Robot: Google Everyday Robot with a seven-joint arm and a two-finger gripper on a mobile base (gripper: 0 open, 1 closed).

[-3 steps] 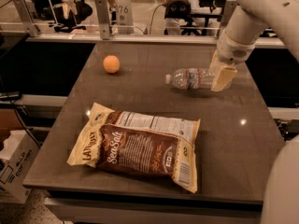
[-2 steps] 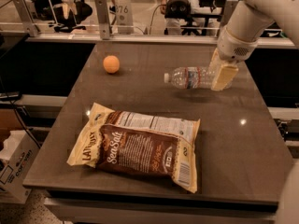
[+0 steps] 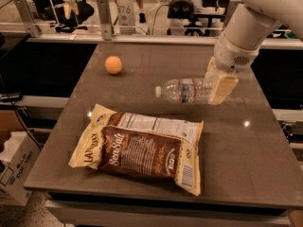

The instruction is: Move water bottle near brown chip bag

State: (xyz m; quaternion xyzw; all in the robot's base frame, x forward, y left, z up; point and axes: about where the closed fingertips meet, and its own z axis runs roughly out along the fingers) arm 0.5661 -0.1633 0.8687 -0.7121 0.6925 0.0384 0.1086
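Beyond the brown chip bag (image 3: 142,148), my gripper (image 3: 218,91) pinches the water bottle (image 3: 182,90) by its base, cap pointing left.

White rounded arm (image 3: 246,27) w/ grey wrist vent; gripper (image 3: 220,92), cream jaws, at water bottle (image 3: 182,90) base.

Dark table (image 3: 265,169), pale rail (image 3: 71,39) behind, cardboard box (image 3: 14,167)

The tool (image 3: 216,86) grips the water bottle (image 3: 182,90) behind the brown chip bag (image 3: 142,148), right of the ball (image 3: 113,65).
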